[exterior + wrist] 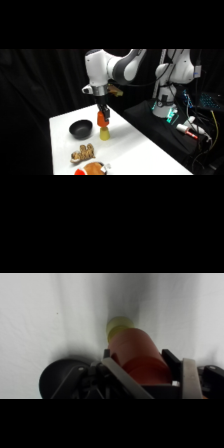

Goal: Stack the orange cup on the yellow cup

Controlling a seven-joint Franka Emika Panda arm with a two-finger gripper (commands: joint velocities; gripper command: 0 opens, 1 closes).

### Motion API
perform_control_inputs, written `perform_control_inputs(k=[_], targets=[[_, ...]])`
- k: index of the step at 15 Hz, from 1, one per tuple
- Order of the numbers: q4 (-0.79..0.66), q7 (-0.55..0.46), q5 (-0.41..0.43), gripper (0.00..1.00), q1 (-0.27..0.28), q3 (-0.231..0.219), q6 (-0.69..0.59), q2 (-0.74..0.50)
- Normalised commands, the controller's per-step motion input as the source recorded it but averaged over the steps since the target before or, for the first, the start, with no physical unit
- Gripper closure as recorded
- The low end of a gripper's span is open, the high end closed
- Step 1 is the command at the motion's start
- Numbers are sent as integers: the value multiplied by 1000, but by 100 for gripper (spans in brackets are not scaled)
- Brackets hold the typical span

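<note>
Pincer [102, 116] with orange cup [101, 120] beside black bowl [81, 129]

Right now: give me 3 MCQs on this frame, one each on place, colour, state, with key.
1. Where is the orange cup?
A. inside the black bowl
B. directly above the yellow cup
C. beside the food at the table's near edge

2. What colour is the bowl?
A. black
B. white
C. green

3. What is the gripper doing?
A. open over the bowl
B. resting on the white table
C. shut on the orange cup

Key: B, side view shows orange right over yellow; A, the bowl is dark throughout; C, wrist view has fingers flanking the cup.
</note>
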Motion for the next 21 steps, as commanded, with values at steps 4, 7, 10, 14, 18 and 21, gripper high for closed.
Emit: perform_control_inputs(k=[4, 7, 10, 14, 18, 21], targets=[[26, -268, 225, 47, -83, 14, 112, 31], [-4, -268, 220, 47, -77, 23, 163, 64], [-35, -226, 165, 47, -71, 22, 181, 62], [-49, -220, 166, 47, -75, 31, 180, 51], [-20, -207, 171, 47, -66, 61, 159, 61], [5, -225, 195, 47, -83, 83, 168, 78]])
